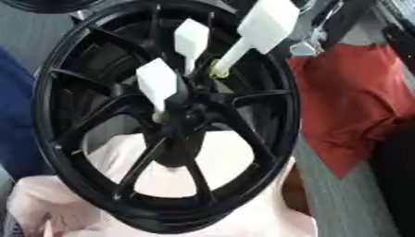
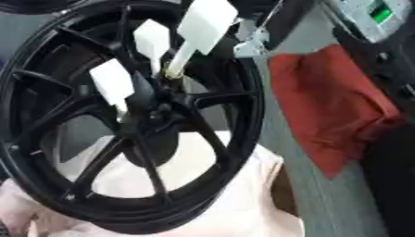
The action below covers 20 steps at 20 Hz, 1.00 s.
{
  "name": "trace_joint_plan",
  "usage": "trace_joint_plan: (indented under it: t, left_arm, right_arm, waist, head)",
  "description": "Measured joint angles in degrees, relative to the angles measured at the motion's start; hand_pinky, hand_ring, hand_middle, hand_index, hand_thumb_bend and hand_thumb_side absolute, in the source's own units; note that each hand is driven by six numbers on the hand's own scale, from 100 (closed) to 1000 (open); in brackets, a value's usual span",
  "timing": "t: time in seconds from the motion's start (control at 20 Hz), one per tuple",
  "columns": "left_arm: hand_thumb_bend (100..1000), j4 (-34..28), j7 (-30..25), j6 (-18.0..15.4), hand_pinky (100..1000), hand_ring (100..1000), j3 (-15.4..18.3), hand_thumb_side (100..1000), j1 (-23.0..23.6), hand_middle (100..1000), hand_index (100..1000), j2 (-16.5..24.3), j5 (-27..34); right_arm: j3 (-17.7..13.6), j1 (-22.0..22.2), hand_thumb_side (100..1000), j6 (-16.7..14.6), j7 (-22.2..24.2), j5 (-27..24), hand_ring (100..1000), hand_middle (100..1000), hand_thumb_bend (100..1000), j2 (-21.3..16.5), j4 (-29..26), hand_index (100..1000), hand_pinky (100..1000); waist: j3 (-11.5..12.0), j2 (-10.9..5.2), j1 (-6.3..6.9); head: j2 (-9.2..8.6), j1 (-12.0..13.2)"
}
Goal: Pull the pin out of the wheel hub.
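Black spoked wheel hub [image 1: 166,115] lies face up w/ three white block-headed pins [image 1: 191,41] in its centre; whether a robot hand is in view, and its state, can't be determined

The wheel hub [image 1: 194,113] sits at the middle of a glossy black spoked rim [image 1: 48,88] that lies nearly flat, face up. Three white pins stick out of the hub toward the camera, each with a thin stem and a thick block-shaped head: one [image 1: 158,85] just left of the hub's centre, one [image 1: 191,42] above it, and the largest [image 1: 258,32] up to its right.
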Motion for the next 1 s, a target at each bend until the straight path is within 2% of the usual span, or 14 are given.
trace_joint_plan:
  t: [0.1, 0.3, 0.6, 0.7, 0.8, 0.85, 0.9, 0.95, 1.0]
  left_arm:
    - [405, 0.00, 0.14, -0.09, 675, 519, 0.31, 526, 0.31, 529, 692, 0.02, -0.03]
    - [404, 0.04, 1.08, -0.18, 674, 519, 1.26, 525, 1.67, 529, 692, 0.12, -0.25]
    - [403, -0.01, 2.77, -0.41, 673, 518, 2.72, 522, 2.95, 529, 691, 0.72, -0.63]
    - [403, -0.04, 3.26, -0.51, 673, 518, 2.95, 522, 3.03, 528, 691, 0.97, -0.71]
    - [405, -0.11, 3.80, -0.62, 674, 517, 3.43, 517, 3.23, 528, 690, 1.07, -0.79]
    - [403, -0.23, 4.04, -0.66, 674, 517, 3.53, 517, 3.26, 528, 690, 1.07, -0.85]
    - [404, -0.41, 4.27, -0.69, 674, 517, 3.67, 517, 3.33, 528, 690, 1.07, -0.93]
    - [411, -0.44, 4.53, -0.72, 679, 524, 3.88, 516, 3.41, 532, 691, 1.06, -0.97]
    - [413, -0.44, 4.76, -0.67, 681, 527, 3.92, 517, 3.42, 534, 691, 1.06, -0.97]
  right_arm:
    - [-1.80, 2.32, 100, -0.75, -0.75, -1.48, 453, 262, 100, 0.00, 0.01, 428, 398]
    - [-6.78, 7.86, 100, -1.33, -1.59, -4.44, 445, 253, 100, 0.07, 0.28, 424, 385]
    - [-14.97, 16.15, 100, -0.55, -5.12, -8.72, 451, 251, 100, 2.93, 5.33, 425, 389]
    - [-17.89, 19.04, 100, -0.10, -6.77, -8.87, 469, 290, 100, 5.14, 7.33, 470, 414]
    - [-20.89, 21.97, 100, 0.17, -8.58, -8.16, 505, 347, 100, 7.76, 9.09, 528, 483]
    - [-22.49, 23.65, 100, 0.14, -9.52, -7.55, 591, 461, 100, 9.27, 9.84, 637, 590]
    - [-24.06, 25.18, 100, 0.20, -10.48, -6.85, 643, 521, 631, 10.80, 10.36, 685, 643]
    - [-25.66, 26.75, 100, 0.45, -11.48, -5.92, 734, 632, 183, 12.43, 10.72, 770, 708]
    - [-27.21, 28.33, 100, 0.91, -12.45, -4.99, 772, 684, 185, 14.04, 10.84, 797, 737]
  waist:
    - [-0.45, -0.04, 0.09]
    - [-4.98, -1.25, 0.52]
    - [-11.08, -1.33, 2.42]
    - [-12.37, -1.32, 2.95]
    - [-14.20, -1.28, 3.58]
    - [-14.89, -1.17, 3.97]
    - [-15.34, -0.88, 4.43]
    - [-15.73, -0.45, 4.79]
    - [-16.03, -0.10, 5.02]
  head:
    - [0.00, 1.17]
    - [0.00, 6.15]
    - [0.00, 14.38]
    - [0.00, 16.58]
    - [-0.04, 18.38]
    - [-0.05, 19.06]
    - [-0.06, 19.71]
    - [-0.08, 20.27]
    - [-0.10, 20.65]
